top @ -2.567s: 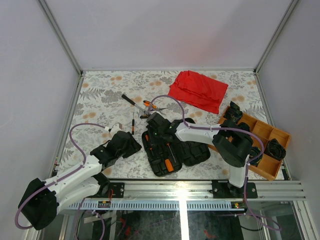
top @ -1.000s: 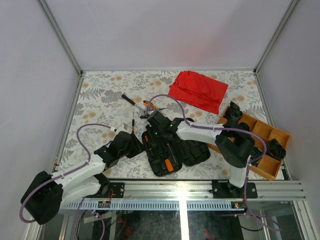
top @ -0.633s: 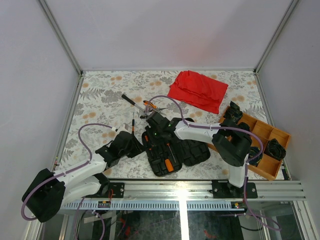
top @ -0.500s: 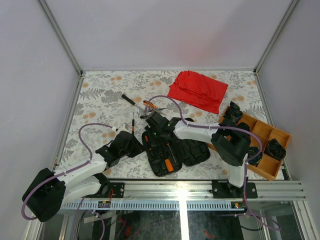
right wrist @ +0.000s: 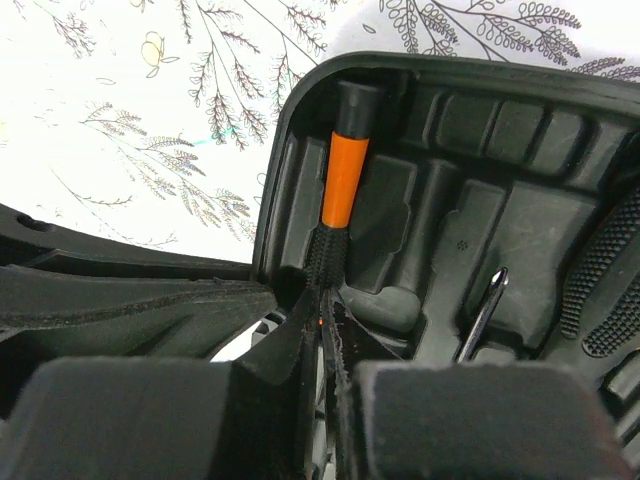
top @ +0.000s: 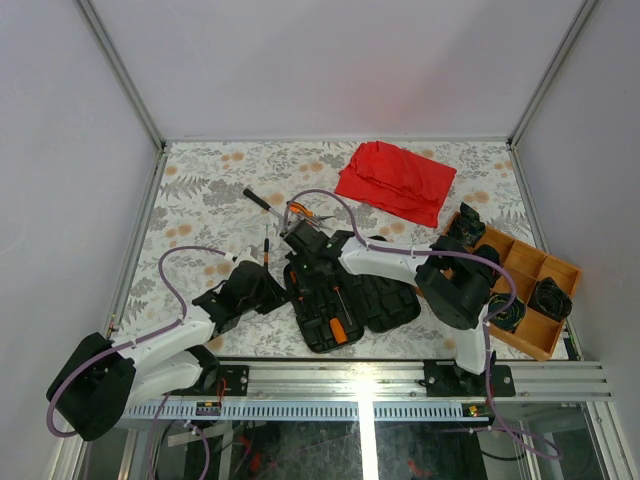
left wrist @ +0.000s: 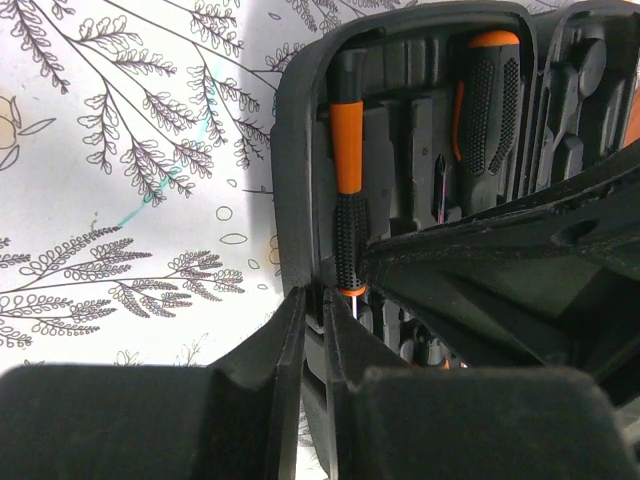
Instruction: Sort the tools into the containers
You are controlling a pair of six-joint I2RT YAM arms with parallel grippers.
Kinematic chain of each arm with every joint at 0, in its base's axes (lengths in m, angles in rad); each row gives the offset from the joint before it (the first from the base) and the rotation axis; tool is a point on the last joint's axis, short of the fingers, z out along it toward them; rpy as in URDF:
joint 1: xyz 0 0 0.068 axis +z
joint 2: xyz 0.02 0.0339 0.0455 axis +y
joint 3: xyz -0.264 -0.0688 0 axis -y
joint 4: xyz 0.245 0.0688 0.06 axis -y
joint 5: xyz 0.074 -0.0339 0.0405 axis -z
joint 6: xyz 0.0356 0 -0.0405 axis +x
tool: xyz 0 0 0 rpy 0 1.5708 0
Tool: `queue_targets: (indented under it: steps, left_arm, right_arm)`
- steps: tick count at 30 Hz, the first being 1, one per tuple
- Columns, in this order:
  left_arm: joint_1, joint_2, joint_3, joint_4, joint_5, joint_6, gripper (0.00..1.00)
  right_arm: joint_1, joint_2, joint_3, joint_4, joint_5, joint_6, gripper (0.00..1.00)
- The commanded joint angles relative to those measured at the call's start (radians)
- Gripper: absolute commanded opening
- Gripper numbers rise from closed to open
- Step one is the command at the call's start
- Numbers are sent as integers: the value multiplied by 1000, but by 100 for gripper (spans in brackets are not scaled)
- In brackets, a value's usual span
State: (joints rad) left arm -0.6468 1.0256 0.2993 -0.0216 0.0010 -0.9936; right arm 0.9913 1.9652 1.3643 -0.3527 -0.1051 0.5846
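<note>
Orange-banded screwdriver (right wrist: 345,180) lies in the outermost slot of the open case (right wrist: 300,110). It sits hard against the wall, black cap tucked into the rounded corner.

- Long axis: parallel to that wall. The shaft end points back at both end effectors.
- Right end effector (right wrist: 320,300): clenched on the screwdriver where the knurled grip ends, fingers nearly meeting. The tool runs straight ahead of it, almost in line with the fingers.
- Left end effector (left wrist: 314,300): clenched, apparently on the case rim just beside the same slot, one finger outside the wall and one inside. It comes in from the side.
- The right arm is the one on the tool. The left looks to be steadying the case.

Judgement: the tool looks seated. The coming move turns on the right fingers letting go and lifting clear. Pulling back along the axis could drag the shaft out of its slot.

Farther out, the bench (top: 200,190) carries a black driver (top: 258,199) and pliers, both beyond the case and nearer the right arm's reach, and a loose slim screwdriver left of the case, close to the left end effector. Red cloth (top: 397,180) lies at the far side.
</note>
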Motion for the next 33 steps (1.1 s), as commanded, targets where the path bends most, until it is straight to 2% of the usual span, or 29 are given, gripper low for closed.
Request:
queue_targets:
  steps: [1, 3, 20, 33]
  left_arm:
    - [3, 28, -17, 39, 20, 23, 4]
    - [3, 39, -11, 41, 23, 29, 0]
    - [1, 90, -8, 77, 42, 54, 0]
    - [-8, 112, -15, 110, 49, 59, 0]
  right_arm:
    - [40, 65, 51, -75, 54, -32, 4]
    - [47, 84, 64, -99, 49, -39, 2]
    - [106, 246, 158, -258, 103, -62, 0]
    - [139, 414, 82, -194, 38, -38, 0]
